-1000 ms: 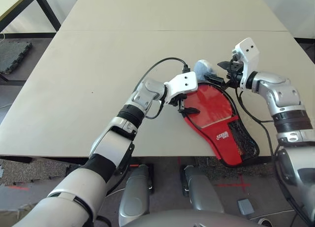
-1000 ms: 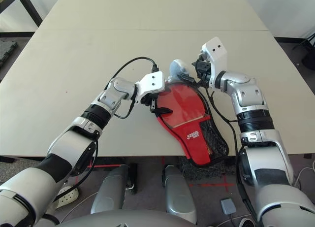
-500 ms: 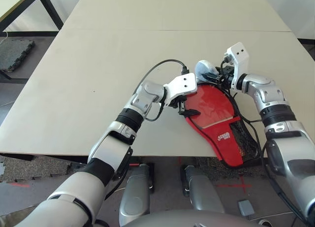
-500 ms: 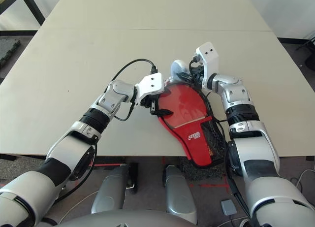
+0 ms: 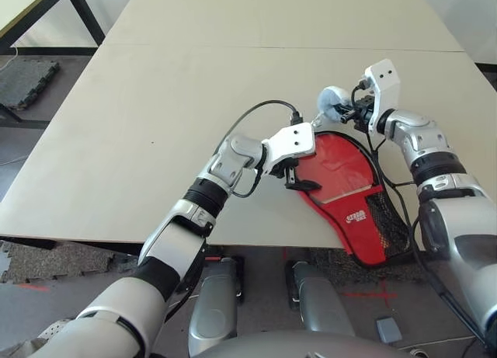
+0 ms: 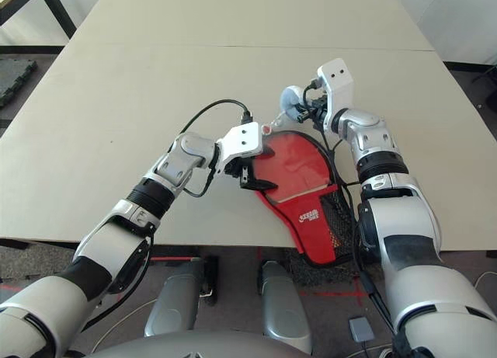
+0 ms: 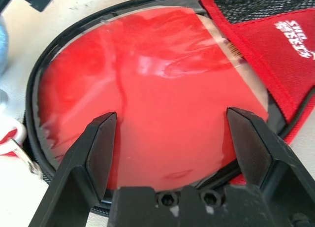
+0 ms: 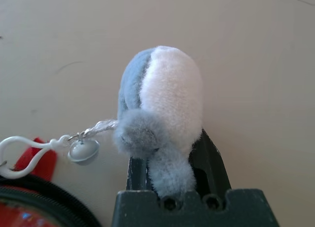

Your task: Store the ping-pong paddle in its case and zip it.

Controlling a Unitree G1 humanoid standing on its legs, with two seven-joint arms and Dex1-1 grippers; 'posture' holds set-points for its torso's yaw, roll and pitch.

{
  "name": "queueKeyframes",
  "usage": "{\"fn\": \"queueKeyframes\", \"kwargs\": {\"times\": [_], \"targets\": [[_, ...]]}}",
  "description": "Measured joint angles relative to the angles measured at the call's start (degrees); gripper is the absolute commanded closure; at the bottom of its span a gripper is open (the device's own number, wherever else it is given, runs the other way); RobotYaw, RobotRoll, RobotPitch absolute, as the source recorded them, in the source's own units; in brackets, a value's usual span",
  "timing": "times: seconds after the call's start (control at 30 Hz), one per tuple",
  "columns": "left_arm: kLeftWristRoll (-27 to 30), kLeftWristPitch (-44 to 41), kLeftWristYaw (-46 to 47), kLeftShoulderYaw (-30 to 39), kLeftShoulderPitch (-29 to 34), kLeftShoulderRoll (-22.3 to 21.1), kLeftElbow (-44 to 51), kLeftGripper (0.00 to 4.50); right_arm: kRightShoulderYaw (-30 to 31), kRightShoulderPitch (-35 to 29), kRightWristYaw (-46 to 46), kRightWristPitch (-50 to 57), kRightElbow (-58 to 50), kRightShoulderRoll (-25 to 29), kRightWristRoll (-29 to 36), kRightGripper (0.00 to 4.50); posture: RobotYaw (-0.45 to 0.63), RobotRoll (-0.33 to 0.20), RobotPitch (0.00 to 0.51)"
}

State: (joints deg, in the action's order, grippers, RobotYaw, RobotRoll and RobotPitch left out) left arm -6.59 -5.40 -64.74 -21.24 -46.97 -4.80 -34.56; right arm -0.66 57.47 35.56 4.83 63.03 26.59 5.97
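The red case (image 5: pixel 359 216) lies near the table's front edge, its narrow end with the mesh pocket (image 5: pixel 388 218) over the edge. Inside its black zip rim shows the ping-pong paddle's glossy red face (image 7: pixel 147 84); the handle is hidden under the logo band. My left gripper (image 5: pixel 300 176) stands open, fingers spread over the paddle face at the case's left rim (image 7: pixel 172 121). My right gripper (image 5: pixel 349 113) is shut on the fluffy pale pompom (image 8: pixel 162 94), held just beyond the case's round end (image 6: pixel 293 100). A thin chain and white hook (image 8: pixel 19 148) run from the pompom to the zip.
A black cable (image 5: pixel 248 113) loops from my left wrist over the table. The tan table (image 5: pixel 155 102) stretches far to the left and back. A dark-framed table (image 5: pixel 31 8) and a floor mat (image 5: pixel 23 82) lie off to the far left.
My right gripper went from open beside the pompom to shut on it and drew it away from the case, stretching the chain. The left gripper stayed open on the case.
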Motion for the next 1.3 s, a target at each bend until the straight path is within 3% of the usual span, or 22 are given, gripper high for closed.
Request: {"fn": "queueKeyframes", "kwargs": {"times": [0.2, 0.53, 0.8, 1.0, 1.3], "targets": [[0.13, -0.41, 0.0, -0.34, 0.12, 0.24, 0.16, 0.0, -0.15, 0.75, -2.77, -1.75, 2.59, 0.71, -0.95, 4.33, 0.04, 0.0, 0.22], [0.26, -0.4, 0.0, -0.41, 0.1, 0.4, 0.07, 0.0, -2.51, -0.21, -7.74, -1.92, 4.86, 6.32, -2.16, 4.33, 0.02, 0.0, 0.221], [0.26, -0.17, 0.0, -0.71, -0.17, 0.97, -0.61, 0.0, -4.19, -3.09, -5.91, -1.71, 3.8, 9.7, -2.11, 4.33, 0.01, 0.0, 0.219], [0.26, 0.56, 0.01, -1.18, -1.44, 1.6, -2.49, 0.0, -4.76, -8.93, 1.48, 2.03, -3.02, 15.35, -1.31, 4.33, -0.02, 0.0, 0.217], [0.26, 2.64, 0.02, -1.33, -2.94, 2.46, -5.83, 0.0, -7.08, -24.03, 9.97, 14.07, -23.56, 24.34, 2.55, 4.33, -0.05, 0.0, 0.217]]}}
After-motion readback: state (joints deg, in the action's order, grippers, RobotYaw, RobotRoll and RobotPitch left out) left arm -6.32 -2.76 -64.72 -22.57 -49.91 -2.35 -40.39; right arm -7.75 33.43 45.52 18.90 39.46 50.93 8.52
